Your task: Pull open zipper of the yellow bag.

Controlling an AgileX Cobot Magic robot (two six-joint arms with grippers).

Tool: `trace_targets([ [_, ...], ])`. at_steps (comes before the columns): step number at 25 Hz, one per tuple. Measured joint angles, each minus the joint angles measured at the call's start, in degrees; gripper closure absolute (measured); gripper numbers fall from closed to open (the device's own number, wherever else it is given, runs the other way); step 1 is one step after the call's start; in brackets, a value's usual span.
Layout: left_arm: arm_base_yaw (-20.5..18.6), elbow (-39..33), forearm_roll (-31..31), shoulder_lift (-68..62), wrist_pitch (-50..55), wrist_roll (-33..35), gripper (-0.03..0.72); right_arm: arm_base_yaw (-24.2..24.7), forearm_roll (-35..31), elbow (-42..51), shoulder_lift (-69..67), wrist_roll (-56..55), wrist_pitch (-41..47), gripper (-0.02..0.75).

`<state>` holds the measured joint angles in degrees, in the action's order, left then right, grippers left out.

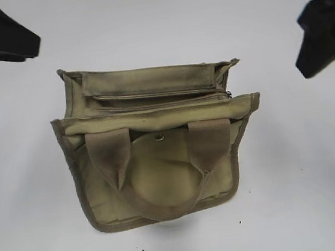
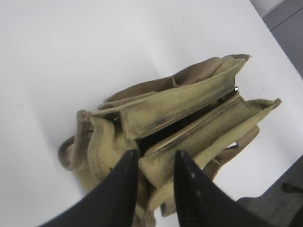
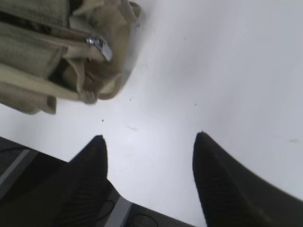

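Note:
The yellow bag [image 1: 159, 163] lies on the white table with its front flap and snap [image 1: 159, 138] facing up and its handles [image 1: 209, 145] over the flap. The zipper [image 1: 159, 103] runs along the narrow top panel, and its silver pull tab [image 1: 229, 94] sits at the right end. In the left wrist view the zipper [image 2: 189, 124] gapes dark. My left gripper [image 1: 25, 48] hangs at the far left, apart from the bag. Its jaws [image 2: 155, 158] stand open, with the bag's end showing beyond them. My right gripper [image 1: 308, 55] is open over bare table [image 3: 150, 142], right of the pull tab [image 3: 100, 46].
The white table [image 1: 296, 195] surrounds the bag on all sides. Its edge and dark floor show at the bottom left of the right wrist view [image 3: 28, 189] and at the right of the left wrist view [image 2: 289, 33].

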<state>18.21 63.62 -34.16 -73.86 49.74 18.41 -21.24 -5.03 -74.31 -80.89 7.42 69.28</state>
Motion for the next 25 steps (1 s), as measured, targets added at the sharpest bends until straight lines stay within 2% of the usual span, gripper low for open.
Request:
trace_targets([
  [4, 0.00, 0.00, 10.10, 9.85, 4.30, -2.73, 0.412, 0.00, 1.03, 9.13, 9.25, -1.00, 0.05, 0.289],
  [8, 0.00, -1.05, 20.31, 19.97, 11.44, -8.87, 0.391, 0.00, 1.13, 19.07, 20.23, -1.85, 0.06, 0.288],
  [11, 0.00, -5.68, 25.87, 29.82, 14.45, -12.17, 0.390, 0.00, 1.14, 25.83, 29.14, -2.07, 0.20, 0.288],
  [14, 0.00, -12.01, 29.25, 38.37, 15.84, -13.46, 0.377, 0.00, 1.25, 31.32, 39.53, -2.13, 0.40, 0.288],
  [19, 0.00, -23.39, 31.56, 51.79, 16.48, -13.67, 0.260, 0.00, 1.33, 37.70, 52.90, -2.06, -0.68, 0.288],
  [23, 0.00, -30.37, 31.68, 59.56, 16.67, -13.67, 0.233, 0.00, 1.33, 41.11, 61.16, 0.48, -2.05, 0.288],
  [25, 0.00, -31.50, 31.69, 62.16, 16.16, -13.67, 0.230, 0.00, 1.33, 42.18, 63.80, 1.99, -3.17, 0.288],
])
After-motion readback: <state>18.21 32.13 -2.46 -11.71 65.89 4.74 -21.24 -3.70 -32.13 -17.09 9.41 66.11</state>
